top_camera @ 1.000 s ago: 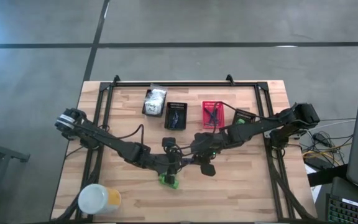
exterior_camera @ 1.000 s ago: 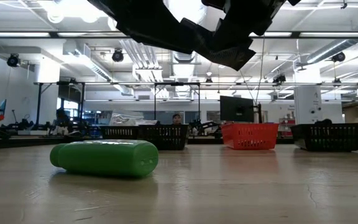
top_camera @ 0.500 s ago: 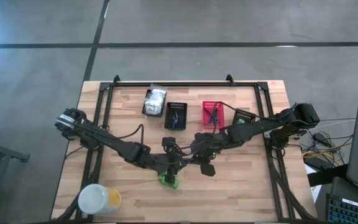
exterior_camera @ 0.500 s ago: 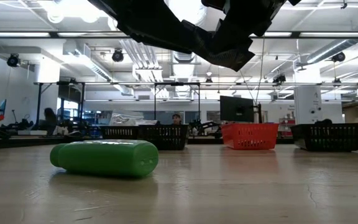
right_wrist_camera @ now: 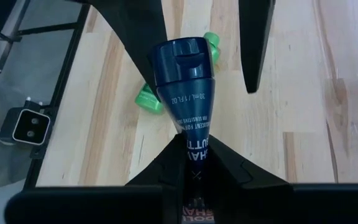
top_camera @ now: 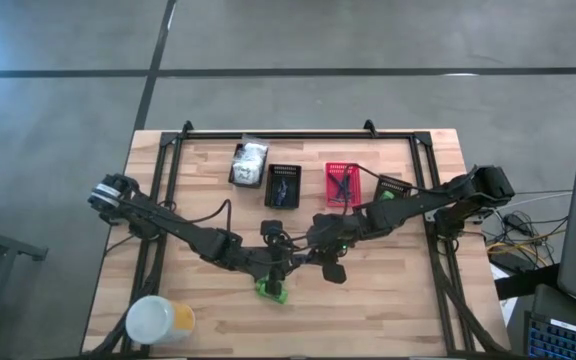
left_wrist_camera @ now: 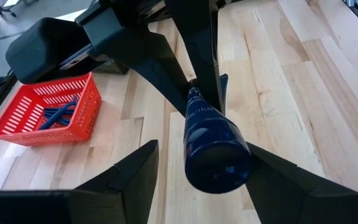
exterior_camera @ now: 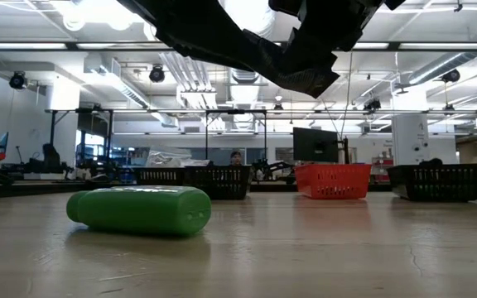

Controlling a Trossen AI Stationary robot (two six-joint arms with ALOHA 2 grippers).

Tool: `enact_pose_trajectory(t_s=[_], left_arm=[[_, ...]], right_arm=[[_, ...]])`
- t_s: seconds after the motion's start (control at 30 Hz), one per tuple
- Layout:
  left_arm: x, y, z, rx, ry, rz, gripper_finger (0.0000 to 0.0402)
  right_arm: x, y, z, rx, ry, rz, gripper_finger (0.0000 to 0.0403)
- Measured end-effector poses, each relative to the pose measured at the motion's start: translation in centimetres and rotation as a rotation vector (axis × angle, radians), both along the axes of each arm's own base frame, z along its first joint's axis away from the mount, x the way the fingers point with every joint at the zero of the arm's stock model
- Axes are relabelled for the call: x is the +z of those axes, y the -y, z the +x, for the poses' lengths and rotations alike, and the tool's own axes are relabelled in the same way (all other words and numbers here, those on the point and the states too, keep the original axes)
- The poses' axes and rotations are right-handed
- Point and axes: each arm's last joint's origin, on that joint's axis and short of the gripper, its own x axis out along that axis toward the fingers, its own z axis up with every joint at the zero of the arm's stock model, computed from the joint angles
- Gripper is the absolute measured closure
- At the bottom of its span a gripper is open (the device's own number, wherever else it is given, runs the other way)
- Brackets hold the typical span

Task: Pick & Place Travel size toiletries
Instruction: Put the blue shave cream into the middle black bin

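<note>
A dark blue tube point(right_wrist_camera: 185, 93) with a round cap hangs in the air above the table's middle, between my two grippers. My right gripper point(right_wrist_camera: 196, 146) is shut on its flat end. My left gripper point(left_wrist_camera: 201, 149) is open around the cap end point(left_wrist_camera: 216, 158); one finger point(right_wrist_camera: 148, 37) stands close beside the cap, and I cannot tell whether it touches. The other finger point(right_wrist_camera: 257, 50) is apart from it. A green pack point(top_camera: 272, 290) lies on its side on the table below them, also seen in the low view point(exterior_camera: 139, 209). My right gripper pinches the tube's flat crimped end point(right_wrist_camera: 194, 140) between its two fingers, coming from the table's right side. The tube sticks out forward past the fingertips, lifted clear of the table, its cap end point(right_wrist_camera: 182, 59) toward my left gripper.
Along the far side stand a black basket with white packets point(top_camera: 248, 163), a black basket point(top_camera: 284, 186), a red basket holding thin dark razors point(top_camera: 341, 183) and another black basket point(top_camera: 392, 188). A white-and-yellow tub point(top_camera: 158, 320) sits at the near left corner.
</note>
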Motion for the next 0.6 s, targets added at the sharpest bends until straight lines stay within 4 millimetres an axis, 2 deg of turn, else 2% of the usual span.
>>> enact_pose_trajectory(t_s=[0.23,0.4,0.6], left_arm=[[0.02,0.01,-0.01,-0.001,0.001,-0.001,0.0188],[0.01,0.02,-0.01,-0.003,0.000,-0.002,0.0212],[0.01,0.03,-0.01,-0.001,0.000,-0.011,0.0248]], right_arm=[[0.10,-0.01,0.11,0.000,0.016,0.003,0.0354],[0.07,0.02,0.10,-0.002,0.015,0.003,0.0343],[-0.04,0.03,0.07,-0.002,0.014,-0.001,0.0353]])
